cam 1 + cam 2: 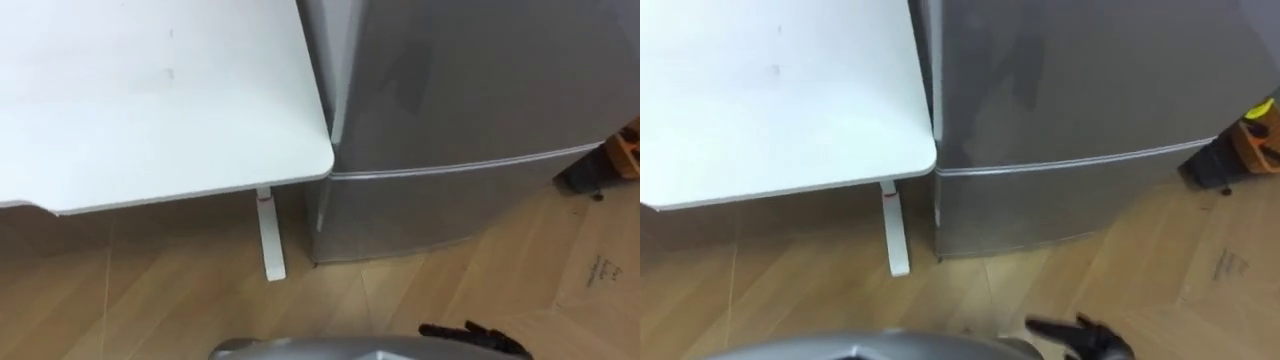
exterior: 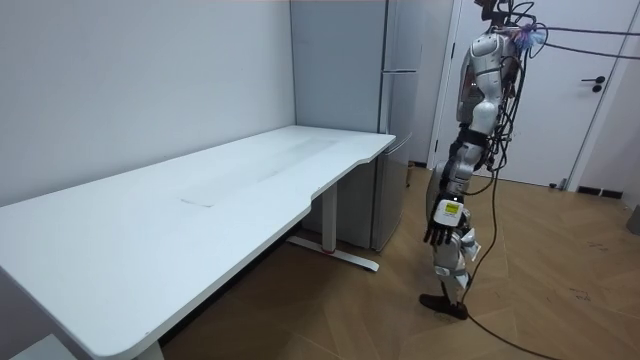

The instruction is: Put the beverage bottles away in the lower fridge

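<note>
Fridge (image 1: 470,90) ahead of right robot hand (image 1: 472,335)

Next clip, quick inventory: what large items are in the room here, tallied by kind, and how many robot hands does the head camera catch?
White flat-topped table: 1
Tall silver-grey fridge, upper and lower doors shut: 1
White room door with dark lever handle: 1
Robot's dark right hand, fingers relaxed: 1
Total: 4

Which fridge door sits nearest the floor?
The lower door, the panel under the horizontal seam, ending at the wood floor; the upper door lies above that seam. Both are shut.
</note>
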Controlling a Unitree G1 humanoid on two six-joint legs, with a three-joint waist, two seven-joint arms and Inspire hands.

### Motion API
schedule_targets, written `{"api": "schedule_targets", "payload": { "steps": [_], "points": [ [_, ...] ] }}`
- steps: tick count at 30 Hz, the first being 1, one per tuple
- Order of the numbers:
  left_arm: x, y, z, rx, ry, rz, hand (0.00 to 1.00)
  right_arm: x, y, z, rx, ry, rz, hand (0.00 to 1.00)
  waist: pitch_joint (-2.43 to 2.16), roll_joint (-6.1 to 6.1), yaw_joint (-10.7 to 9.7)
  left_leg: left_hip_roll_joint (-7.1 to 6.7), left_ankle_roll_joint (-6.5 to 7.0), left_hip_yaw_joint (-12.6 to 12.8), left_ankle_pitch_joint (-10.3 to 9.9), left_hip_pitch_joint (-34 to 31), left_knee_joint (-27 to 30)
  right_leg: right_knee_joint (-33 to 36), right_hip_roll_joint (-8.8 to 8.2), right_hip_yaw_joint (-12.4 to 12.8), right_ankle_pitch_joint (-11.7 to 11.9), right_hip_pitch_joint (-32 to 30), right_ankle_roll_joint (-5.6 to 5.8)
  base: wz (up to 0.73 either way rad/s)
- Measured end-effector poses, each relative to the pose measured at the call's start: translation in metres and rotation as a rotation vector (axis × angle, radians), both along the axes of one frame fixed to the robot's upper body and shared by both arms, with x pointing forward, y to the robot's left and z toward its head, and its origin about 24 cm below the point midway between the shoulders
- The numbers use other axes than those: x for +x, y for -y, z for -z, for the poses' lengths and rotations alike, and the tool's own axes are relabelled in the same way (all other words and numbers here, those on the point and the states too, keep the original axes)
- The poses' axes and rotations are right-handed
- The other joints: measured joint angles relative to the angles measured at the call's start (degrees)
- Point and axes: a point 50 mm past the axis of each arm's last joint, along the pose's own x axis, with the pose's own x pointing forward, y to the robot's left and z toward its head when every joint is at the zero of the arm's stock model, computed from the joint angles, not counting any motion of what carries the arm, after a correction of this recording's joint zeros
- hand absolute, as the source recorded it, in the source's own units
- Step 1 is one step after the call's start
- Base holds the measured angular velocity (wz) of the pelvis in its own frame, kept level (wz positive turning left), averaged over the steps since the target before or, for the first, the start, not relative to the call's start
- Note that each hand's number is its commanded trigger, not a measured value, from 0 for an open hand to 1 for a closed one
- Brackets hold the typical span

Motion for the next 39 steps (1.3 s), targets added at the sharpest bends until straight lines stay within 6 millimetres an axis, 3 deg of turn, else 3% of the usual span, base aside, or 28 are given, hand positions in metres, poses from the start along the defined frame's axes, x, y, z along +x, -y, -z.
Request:
{"api": "schedule_targets", "payload": {
  "steps": [2,5,9,13,20,22,23,26,39],
  "points": [
    [-0.003,0.000,0.000,-0.009,-0.014,0.023,0.00,-0.006,0.002,0.000,-0.024,-0.027,0.013,0.00,0.19,0.26,-0.52,-0.69,0.26,-1.94,-0.11,-0.24,0.56,0.07,-0.60,-1.14,-0.32,0.94,0.39,0.51],
    [-0.007,0.000,0.001,-0.010,-0.040,0.034,0.00,-0.013,0.001,0.001,-0.028,-0.042,0.057,0.00,0.36,0.21,-1.67,-1.75,0.51,-5.68,-0.26,-0.40,1.15,-1.84,-0.46,-0.04,-0.74,3.71,1.06,0.61],
    [-0.005,0.001,0.001,-0.009,-0.034,0.033,0.00,-0.014,0.001,0.002,-0.039,-0.053,0.071,0.00,0.43,0.83,-1.44,-1.89,0.42,-7.28,-0.20,-1.31,1.28,-3.14,-0.06,-0.23,-0.74,4.15,1.06,0.24],
    [-0.003,0.004,0.003,-0.016,-0.032,0.033,0.00,-0.015,-0.001,0.002,-0.045,-0.053,0.072,0.00,0.28,1.15,-1.30,-1.86,0.33,-8.04,-0.14,-1.71,1.48,-3.61,0.18,-0.27,-0.72,4.39,1.02,0.13],
    [0.022,0.012,0.005,-0.035,0.023,0.106,0.00,-0.002,-0.005,0.003,-0.054,-0.043,-0.025,0.00,0.19,1.42,-1.00,-1.88,0.32,-8.09,-0.15,-1.84,2.04,-3.68,0.21,-0.24,-0.71,4.50,1.02,0.01],
    [0.022,0.012,0.005,-0.036,0.023,0.109,0.00,0.000,-0.005,0.003,-0.056,-0.049,-0.059,0.00,0.49,1.02,-0.92,-1.89,0.32,-8.14,-0.15,-1.32,2.04,-3.73,0.23,-0.20,-0.71,5.12,1.03,0.00],
    [0.023,0.013,0.005,-0.037,0.024,0.115,0.00,0.003,-0.006,0.003,-0.058,-0.046,-0.091,0.00,0.35,1.31,-0.93,-1.88,0.32,-8.17,-0.15,-1.27,2.11,-3.74,0.24,-0.25,-0.71,5.25,1.02,0.00],
    [0.027,0.014,0.006,-0.039,0.029,0.130,0.00,0.006,-0.008,0.003,-0.063,-0.039,-0.137,0.00,0.52,1.16,-0.84,-1.88,0.31,-8.37,-0.16,-1.37,1.91,-3.73,0.27,-0.14,-0.71,5.38,1.02,0.04],
    [0.022,0.014,0.006,-0.044,0.018,0.148,0.00,0.007,-0.009,0.003,-0.049,-0.035,-0.152,0.00,0.53,1.05,-0.99,-2.00,0.16,-9.22,-0.03,-1.27,2.05,-3.72,0.43,0.80,-0.71,5.92,1.01,0.02]
  ]
}}
